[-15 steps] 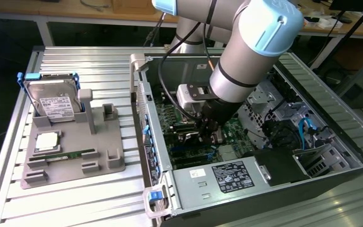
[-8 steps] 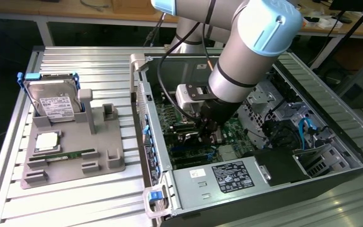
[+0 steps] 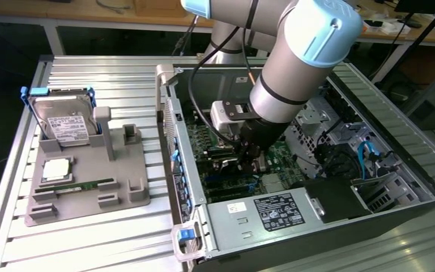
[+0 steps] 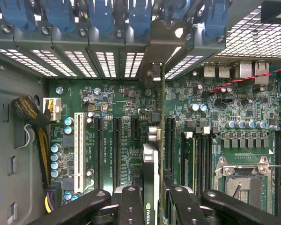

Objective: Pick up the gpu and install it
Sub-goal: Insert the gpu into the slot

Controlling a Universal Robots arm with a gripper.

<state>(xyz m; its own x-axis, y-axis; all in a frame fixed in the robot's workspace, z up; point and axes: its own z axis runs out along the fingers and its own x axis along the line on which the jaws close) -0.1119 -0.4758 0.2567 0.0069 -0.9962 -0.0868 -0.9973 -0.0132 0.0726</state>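
Green board (image 4: 122,108) lies under my wrist, crossed by long black slots and one white slot (image 4: 78,152). My gripper (image 4: 151,199) is clamped narrow on the gpu (image 4: 151,164): a black finger presses each face of the card, which I see edge-on, standing upright between them. Its silvery bracket end reaches toward the case's rear wall, where a row of blue clips (image 4: 96,14) sits above the slotted covers. The card's lower edge is down among the black slots; I cannot tell whether it is seated in one or just above it.

From the exterior view, my arm (image 3: 293,68) reaches down into the open case (image 3: 399,141), and the gripper (image 3: 249,156) is low over the board near the case's middle. The power supply (image 3: 267,212) sits at the near end. Outside the case, on the exterior view's left, a grey tray (image 3: 89,181) on the ribbed table (image 3: 89,243) holds a hard drive (image 3: 65,126) standing upright, a processor (image 3: 56,169) and a green memory stick (image 3: 77,185).
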